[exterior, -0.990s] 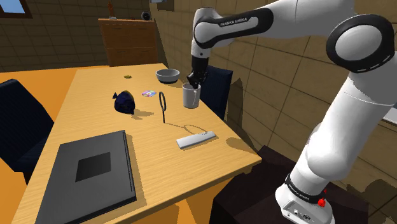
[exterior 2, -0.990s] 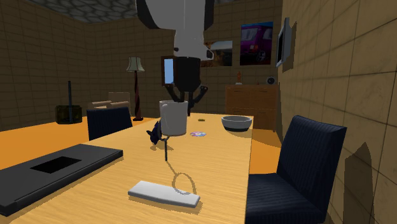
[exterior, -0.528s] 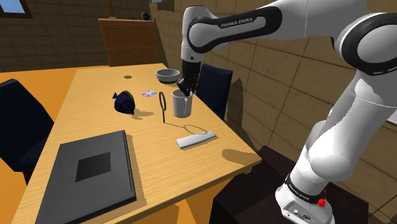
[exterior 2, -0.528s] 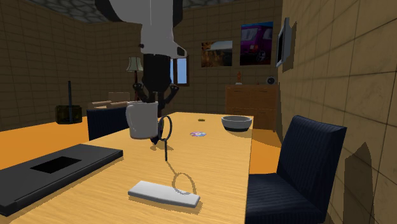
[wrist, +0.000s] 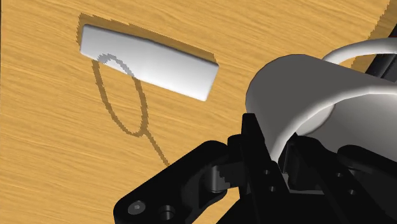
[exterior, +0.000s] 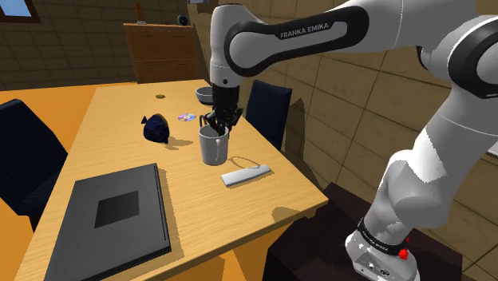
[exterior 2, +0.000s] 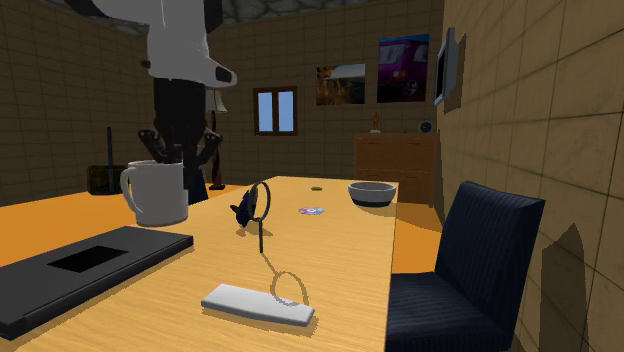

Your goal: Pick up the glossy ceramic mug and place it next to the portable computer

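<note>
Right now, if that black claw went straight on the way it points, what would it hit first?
Probably the bare wooden table: the gripper points down, clasping the mug, whose base would land first, near the white slab, though height is unclear.

Brown block walls [exterior 2: 520, 120] all round, wooden dresser [exterior 2: 396, 165] at the far end, small window [exterior 2: 275, 110], navy chair [exterior 2: 470, 260] right of the tabletop [exterior 2: 340, 250].
</note>
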